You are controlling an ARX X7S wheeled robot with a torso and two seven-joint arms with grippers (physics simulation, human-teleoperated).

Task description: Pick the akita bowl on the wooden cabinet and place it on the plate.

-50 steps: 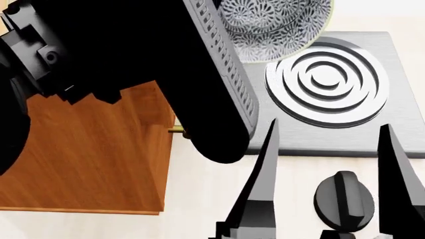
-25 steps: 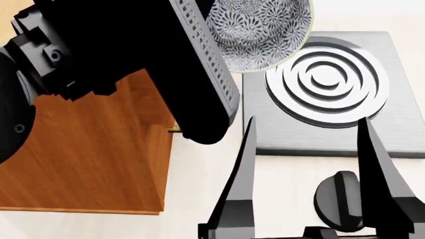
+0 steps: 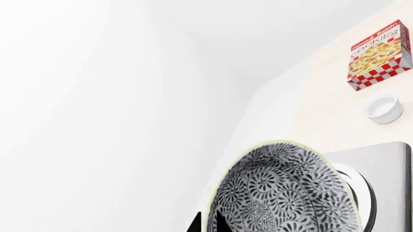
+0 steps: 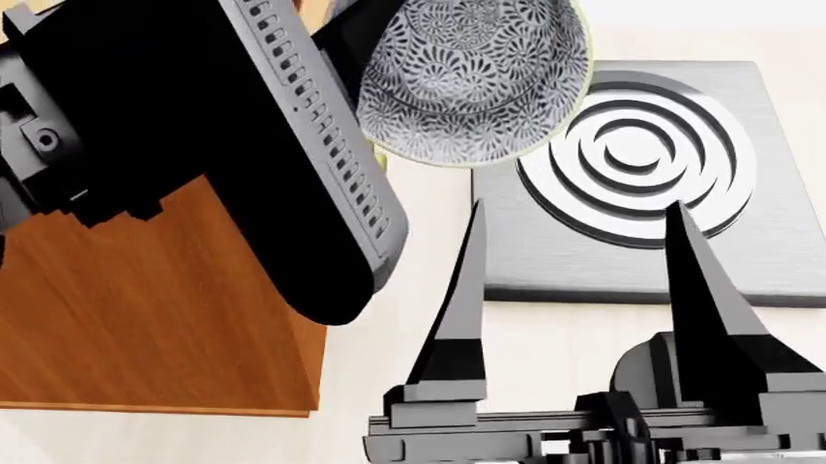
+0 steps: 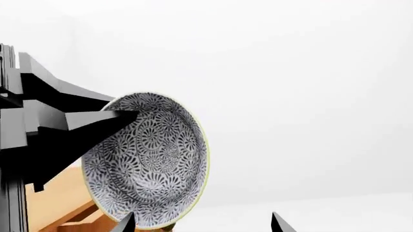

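So the pick looks done: the left end effector [image 5: 119, 116] has its fingers closed on the rim of the akita bowl [image 4: 471, 82], which hangs tilted in the air, off the wooden cabinet [image 4: 142, 319] and just beside it, partly over the stove burner [image 4: 639, 159]. The right end effector [image 4: 575, 290] is spread wide and holds nothing. No plate shows in any view, so the carry and placing remain.
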